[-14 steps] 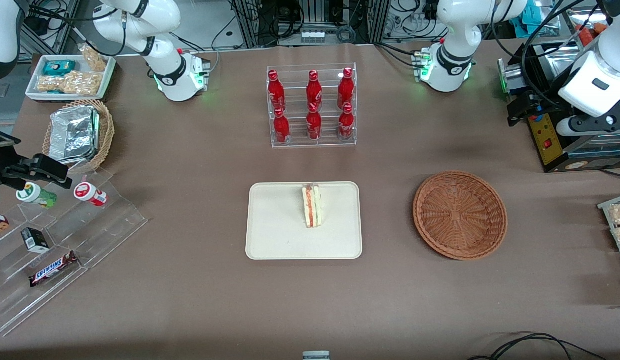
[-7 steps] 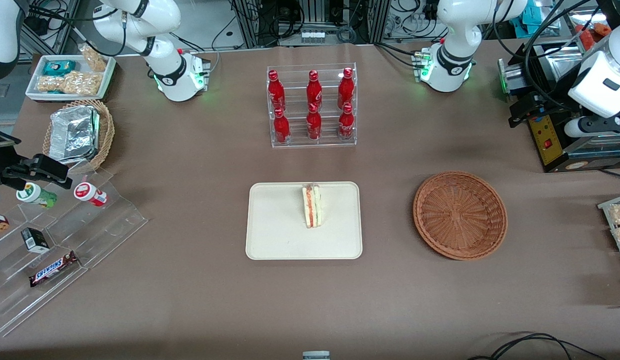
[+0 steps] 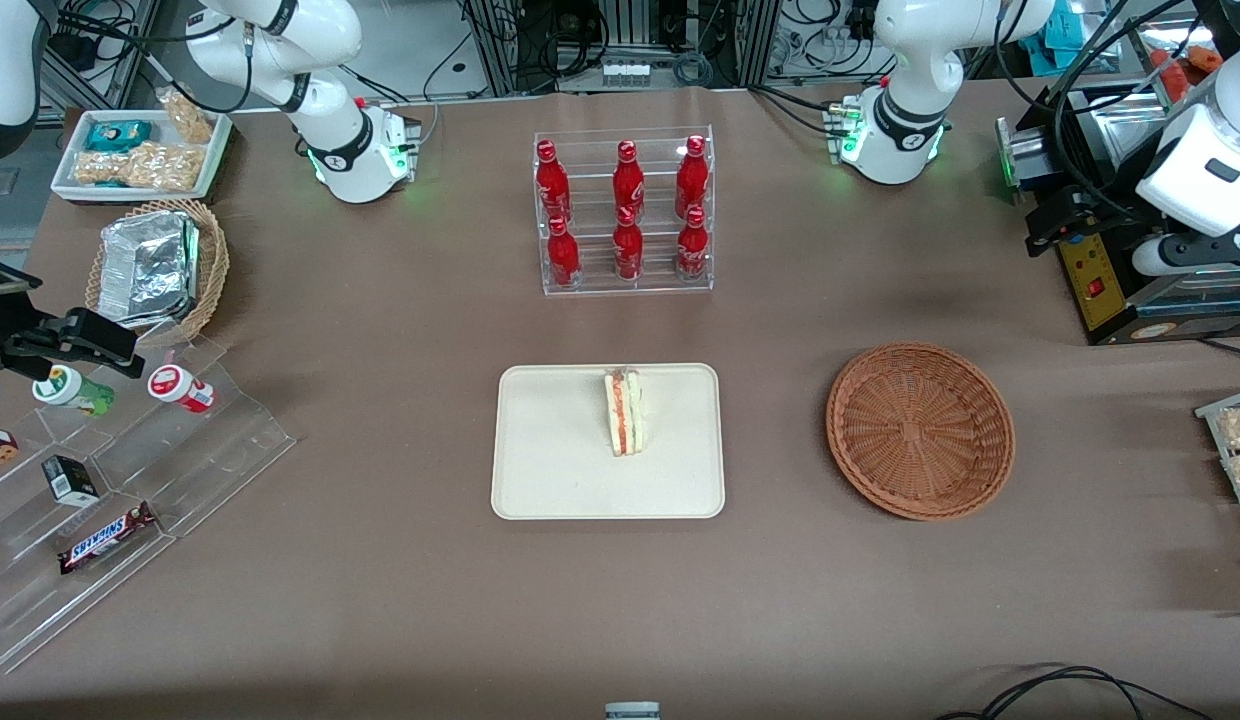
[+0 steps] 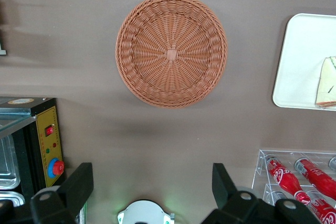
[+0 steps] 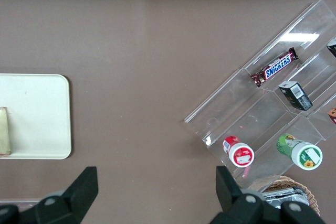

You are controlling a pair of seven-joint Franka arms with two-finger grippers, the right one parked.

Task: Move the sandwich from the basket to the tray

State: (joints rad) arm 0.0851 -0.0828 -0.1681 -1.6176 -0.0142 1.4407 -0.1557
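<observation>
The brown surface [image 3: 380,600] carries the tray [image 3: 550,470] and, toward the working arm's end, the basket [image 3: 920,430]. The sandwich [image 3: 624,412] stands on the tray. The claw [image 4: 152,182] hangs released, high above the surface near the basket.

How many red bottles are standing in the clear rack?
6: three red bottles in the upper row and three in the lower row of the clear rack. The gripper, open, hangs above the table near the basket.

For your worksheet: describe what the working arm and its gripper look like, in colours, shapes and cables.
The left arm has glossy white rounded shells with black joint bands, black cables trailing alongside, and a green light glowing at its base. Its gripper, up above the table beside the basket, has two black, blocky fingers, open.
</observation>
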